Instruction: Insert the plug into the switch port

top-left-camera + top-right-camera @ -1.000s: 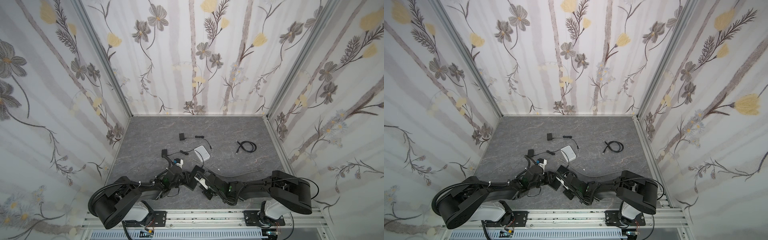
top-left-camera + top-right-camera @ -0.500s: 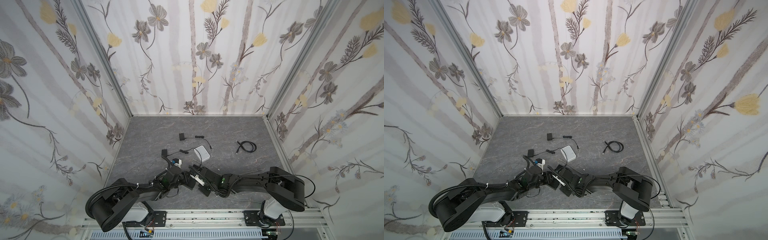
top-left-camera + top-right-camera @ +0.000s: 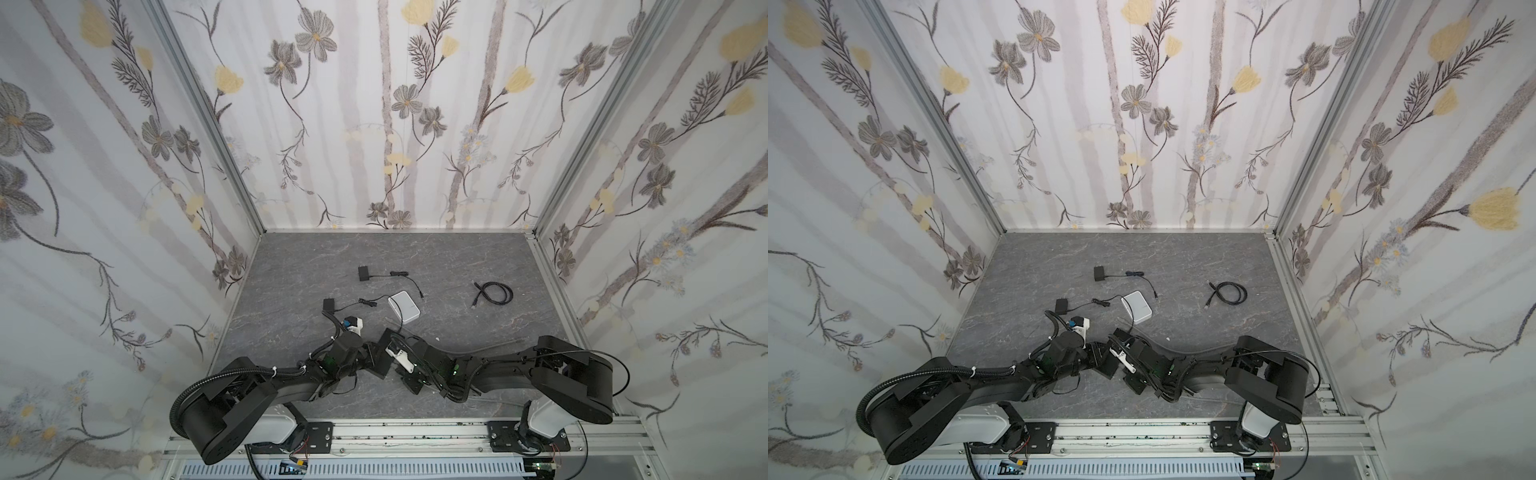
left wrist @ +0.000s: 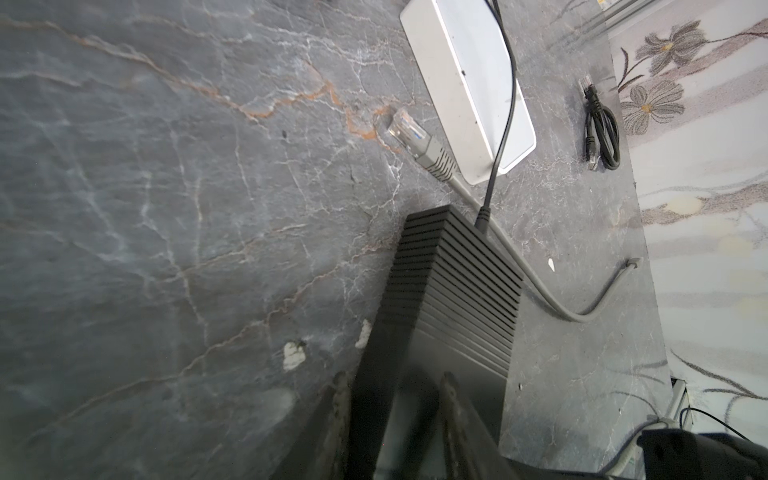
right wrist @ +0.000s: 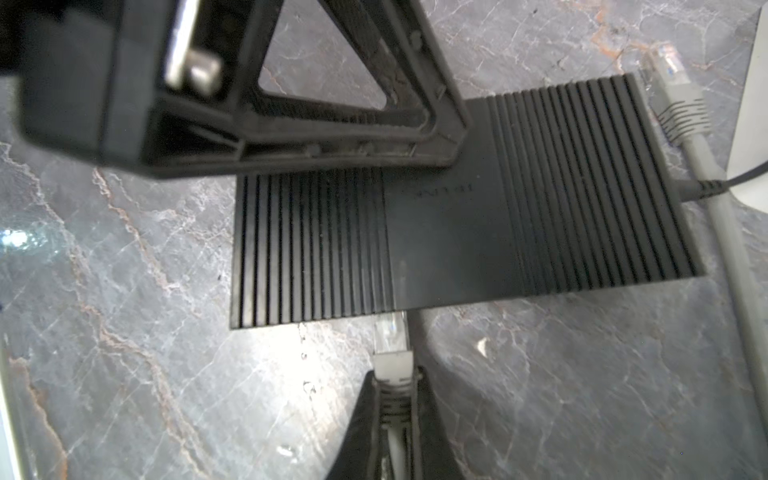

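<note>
The black ribbed switch (image 5: 457,216) lies at the front middle of the grey floor, seen in both top views (image 3: 384,353) (image 3: 1106,361). My left gripper (image 4: 392,382) is shut on one end of the switch (image 4: 453,291), a finger (image 5: 374,116) on each face. My right gripper (image 5: 392,374) is shut on the grey boot of the plug (image 5: 390,336). The plug's clear tip meets the switch's near side edge. The port face is hidden, so its depth cannot be told. The grey cable's other plug (image 4: 409,133) lies loose beyond the switch.
A white box (image 3: 404,306) sits just behind the switch, with a thin black lead running over it. A coiled black cable (image 3: 494,293) lies to the right. Two black adapters (image 3: 364,273) (image 3: 329,304) lie further back. Flowered walls enclose the floor.
My right gripper has shifted slightly toward the switch with the plug in it. The left gripper has kept its hold on the switch.
</note>
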